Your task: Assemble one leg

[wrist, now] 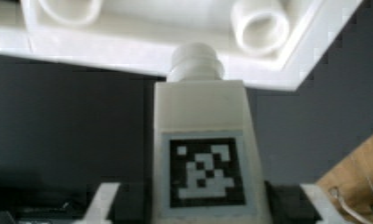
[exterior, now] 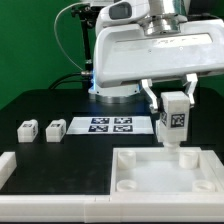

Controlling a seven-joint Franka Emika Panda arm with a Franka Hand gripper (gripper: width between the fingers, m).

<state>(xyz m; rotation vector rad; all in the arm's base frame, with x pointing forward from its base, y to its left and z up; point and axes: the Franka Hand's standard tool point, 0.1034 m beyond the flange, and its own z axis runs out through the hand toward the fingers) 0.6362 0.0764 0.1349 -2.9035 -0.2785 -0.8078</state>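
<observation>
The leg [exterior: 175, 120] hangs upright in the air, tag face outward, clear of the far part of the white tray-like piece [exterior: 165, 188] on the exterior view's right and not touching it. It is carried this way so that its round peg [wrist: 195, 62] points down at the tray. In the wrist view the peg sits just beside a round corner socket [wrist: 263, 25], not yet in it and seemingly a little off its centre. The hand [exterior: 174, 106] is closed on the leg's upper sides, its fingers [wrist: 105, 200] flanking the block, which leaves the peg end free to enter the socket. Spare legs [exterior: 55, 128] lie well apart on the dark desk [exterior: 60, 100], on the exterior view's left beyond the marker board [exterior: 110, 125], out of the way.
</observation>
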